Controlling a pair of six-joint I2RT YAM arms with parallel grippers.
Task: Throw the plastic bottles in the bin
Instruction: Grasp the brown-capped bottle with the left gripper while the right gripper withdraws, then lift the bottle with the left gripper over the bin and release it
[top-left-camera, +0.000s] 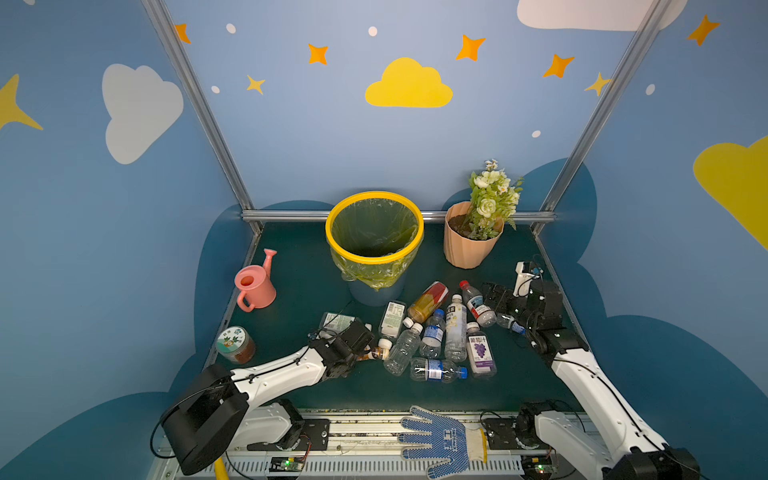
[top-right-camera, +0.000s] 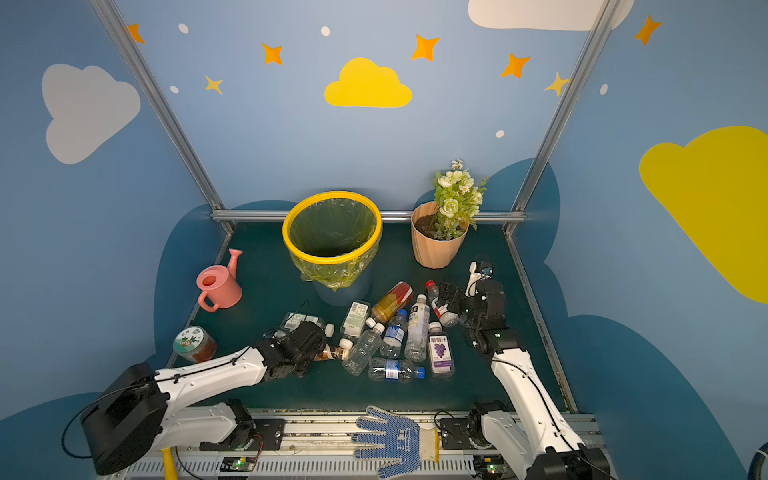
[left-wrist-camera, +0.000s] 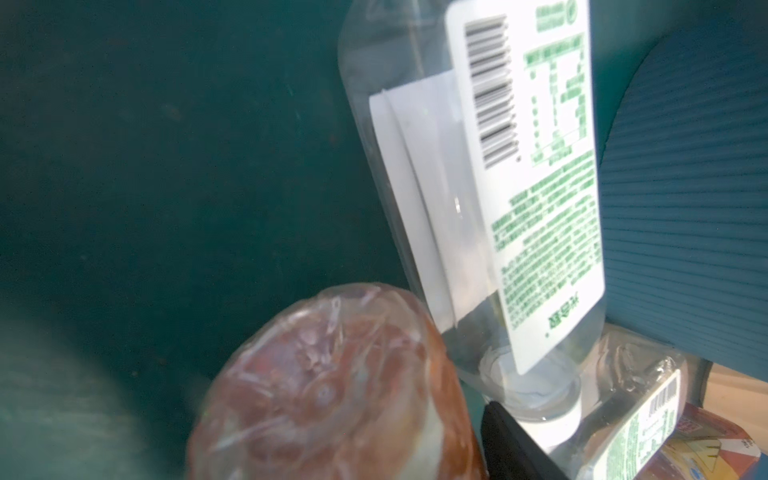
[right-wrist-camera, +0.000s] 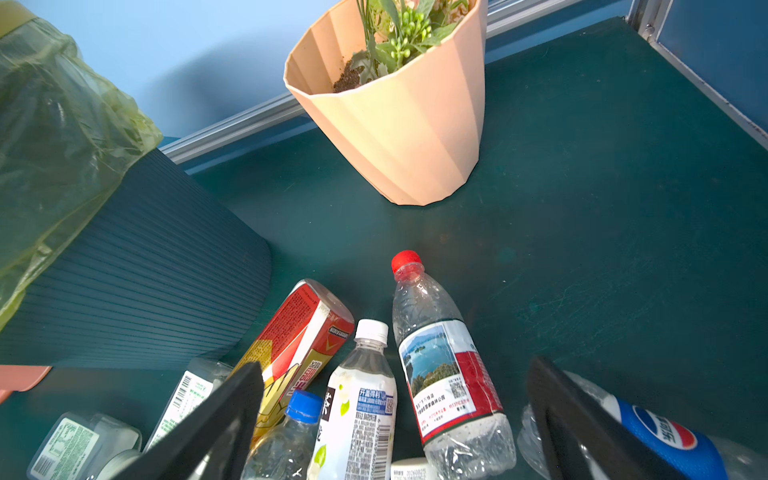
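Several plastic bottles (top-left-camera: 432, 336) lie in a heap in front of the bin (top-left-camera: 332, 232), a blue-grey basket with a yellow rim and a yellow-green liner. My left gripper (top-left-camera: 368, 349) is low at the heap's left edge, around a small brown bottle (top-left-camera: 376, 353) with a white cap. In the left wrist view this brown bottle (left-wrist-camera: 332, 395) fills the space between the jaws. One black finger (left-wrist-camera: 511, 444) lies almost against its side and the other is hidden. My right gripper (right-wrist-camera: 395, 415) stands open over a red-capped bottle (right-wrist-camera: 444, 365) and a white-labelled bottle (right-wrist-camera: 357, 407).
A peach flowerpot (top-left-camera: 469, 241) with flowers stands right of the bin. A pink watering can (top-left-camera: 253, 284) and a short round jar (top-left-camera: 235, 345) sit at the left. A blue dotted glove (top-left-camera: 444, 440) lies on the front rail. A Pepsi bottle (right-wrist-camera: 665, 436) lies outside my right gripper's finger.
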